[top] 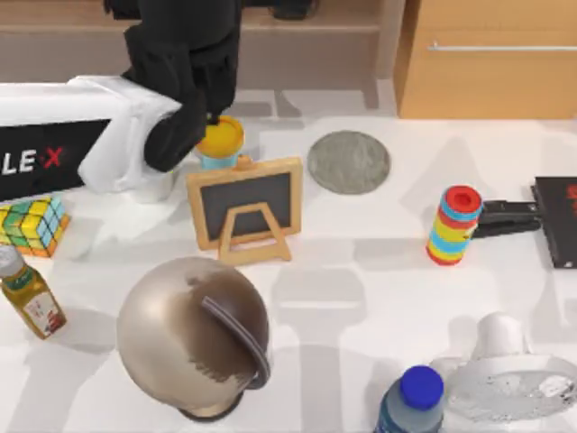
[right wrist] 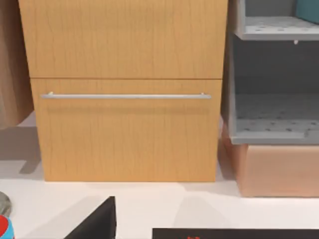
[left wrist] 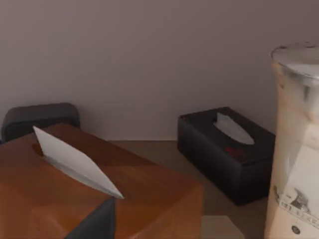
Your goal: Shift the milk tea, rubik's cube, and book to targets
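Sitting at the table's left edge, the rubik's cube (top: 33, 225) lies just below the left arm (top: 135, 135). The left gripper reaches toward the back edge; whether it grips the milk tea (left wrist: 294, 149) (close beside it in the left wrist view) I cannot tell. The grey disc (top: 349, 161) lies right of centre, and the black slab (top: 557, 221) at the right edge.

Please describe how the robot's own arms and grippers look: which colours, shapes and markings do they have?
In the top view, the left arm has a bulky white shell with a black side panel bearing white letters "LE" and a red "X". Toward the wrist it becomes black, blocky segments. In each wrist view, one dark, angular, wedge-shaped part shows at the lower edge.
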`<state>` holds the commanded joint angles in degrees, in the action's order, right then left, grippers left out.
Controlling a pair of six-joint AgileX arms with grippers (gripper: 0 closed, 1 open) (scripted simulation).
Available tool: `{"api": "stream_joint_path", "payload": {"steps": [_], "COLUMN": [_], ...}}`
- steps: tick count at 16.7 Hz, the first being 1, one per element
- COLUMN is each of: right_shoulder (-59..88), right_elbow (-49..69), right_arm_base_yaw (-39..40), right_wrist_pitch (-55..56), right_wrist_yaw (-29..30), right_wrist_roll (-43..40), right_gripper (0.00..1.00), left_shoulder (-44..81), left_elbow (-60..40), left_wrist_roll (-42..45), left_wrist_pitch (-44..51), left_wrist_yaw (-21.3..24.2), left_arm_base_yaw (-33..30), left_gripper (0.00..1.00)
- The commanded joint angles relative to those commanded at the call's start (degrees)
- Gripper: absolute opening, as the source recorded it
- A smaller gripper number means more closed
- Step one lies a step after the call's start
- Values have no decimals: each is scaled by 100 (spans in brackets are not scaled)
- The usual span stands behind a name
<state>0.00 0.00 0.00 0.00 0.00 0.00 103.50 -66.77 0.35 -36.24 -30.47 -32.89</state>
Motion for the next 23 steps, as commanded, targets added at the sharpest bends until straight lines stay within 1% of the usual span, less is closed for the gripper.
{"api": "stream_joint_path", "payload": {"steps": [3, 5, 10, 12, 14, 23], "right_shoulder": [0, 0, 0, 0, 0, 0], "right_elbow": [0, 0, 0, 0, 0, 0], "right_arm_base_yaw": [0, 0, 0, 0, 0, 0], "right_wrist_pitch": [0, 0, 0, 0, 0, 0], "right_wrist_yaw": [0, 0, 0, 0, 0, 0], "right_wrist_roll": [0, 0, 0, 0, 0, 0], "right_gripper": [100, 100, 100, 100, 100, 100], "left_shoulder": [1065, 1471, 1632, 1629, 1750, 2908], "left_elbow": [-719, -1013, -1132, -1120, -1325, -3289], "left_wrist_roll": [5, 7, 8, 6, 3, -10], "left_wrist_pitch": [-391, -552, -617, -599, -528, 273], "left_wrist_yaw": [-328, -462, -516, -499, -456, 1], "left_arm_base_yaw": [-355, -501, -560, -532, -500, -42], "left_gripper": [100, 100, 100, 100, 100, 100]}}
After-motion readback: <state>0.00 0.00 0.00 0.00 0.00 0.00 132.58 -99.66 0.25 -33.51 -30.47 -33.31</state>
